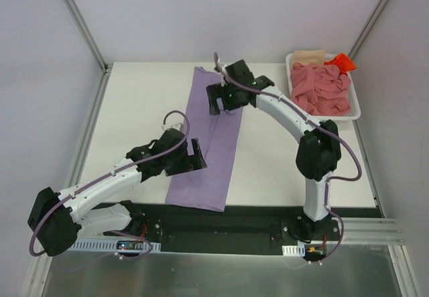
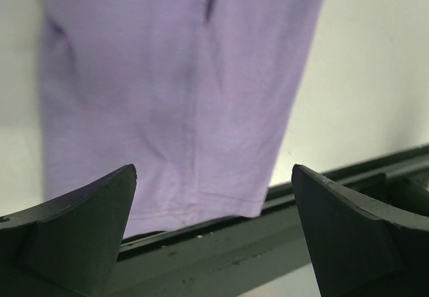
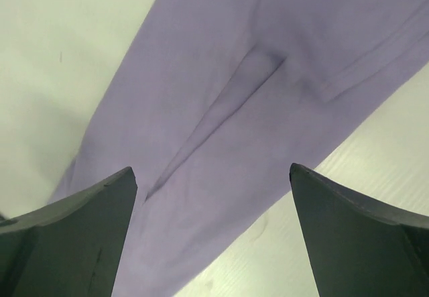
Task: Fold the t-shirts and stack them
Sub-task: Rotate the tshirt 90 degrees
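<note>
A lavender t-shirt [image 1: 214, 143] lies on the table as a long narrow strip, running from the far side to the near edge. My left gripper [image 1: 196, 156] hovers open over its near part, and in the left wrist view the hem [image 2: 174, 96] shows between the spread fingers, overhanging the table's edge. My right gripper [image 1: 223, 102] hovers open above the strip's far part. The right wrist view shows the cloth [image 3: 221, 96] with a long crease below the gripper [image 3: 211, 169]. Neither gripper holds anything. Salmon-pink [image 1: 320, 89], beige [image 1: 308, 56] and orange-red [image 1: 340, 62] t-shirts lie crumpled in a basket.
The white plastic basket [image 1: 355, 106] stands at the far right corner of the table. A black mounting rail [image 1: 228, 216] runs along the near edge under the shirt's hem. Metal frame posts rise at the back corners.
</note>
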Robot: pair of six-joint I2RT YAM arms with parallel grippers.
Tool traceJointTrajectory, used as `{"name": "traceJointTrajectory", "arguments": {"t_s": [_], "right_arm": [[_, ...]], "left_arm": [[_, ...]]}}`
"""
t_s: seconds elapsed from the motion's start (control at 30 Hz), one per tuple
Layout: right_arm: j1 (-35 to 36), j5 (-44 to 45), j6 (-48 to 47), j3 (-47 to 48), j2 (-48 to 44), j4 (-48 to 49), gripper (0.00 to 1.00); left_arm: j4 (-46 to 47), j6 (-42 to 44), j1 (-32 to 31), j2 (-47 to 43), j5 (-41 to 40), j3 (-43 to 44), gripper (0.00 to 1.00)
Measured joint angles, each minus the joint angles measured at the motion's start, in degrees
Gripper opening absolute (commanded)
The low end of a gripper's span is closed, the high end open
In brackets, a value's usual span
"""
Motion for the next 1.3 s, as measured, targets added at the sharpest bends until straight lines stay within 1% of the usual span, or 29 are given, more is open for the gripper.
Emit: {"name": "traceJointTrajectory", "arguments": {"t_s": [0.1,0.2,0.33,0.47,0.73,0.8,1.13,1.3], "right_arm": [[6.1,1.2,0.7,-10.2,-4.8,0.3,0.99],[11.3,2.1,1.9,-19.8,-6.5,1.1,1.0],[14.1,0.5,2.3,-28.9,-6.7,2.8,0.99],[13.4,1.3,2.4,-28.4,-5.9,2.6,0.99],[8.6,0.4,2.9,-25.0,-0.3,4.7,1.0],[7.1,0.6,2.9,-24.4,-0.1,5.4,1.0],[-0.3,0.9,0.9,-22.4,1.0,4.4,1.0],[-1.7,1.8,-1.2,-22.9,0.4,4.0,1.0]], "left_arm": [[-1.8,1.3,3.7,-0.1,-1.7,-0.3,0.99],[-2.2,2.0,8.0,-1.2,-1.7,-2.8,0.99],[-3.8,2.2,10.7,-3.5,-1.6,-7.5,0.99],[-5.1,2.2,10.7,-4.9,-1.4,-10.0,0.99],[-5.2,2.2,10.7,-4.9,-1.4,-10.3,0.99],[-5.2,2.2,10.7,-4.7,-1.3,-10.3,0.99],[-5.1,3.0,10.7,-0.5,0.3,-9.7,0.99],[-3.9,3.2,10.1,1.0,3.5,-9.4,0.99]]}}
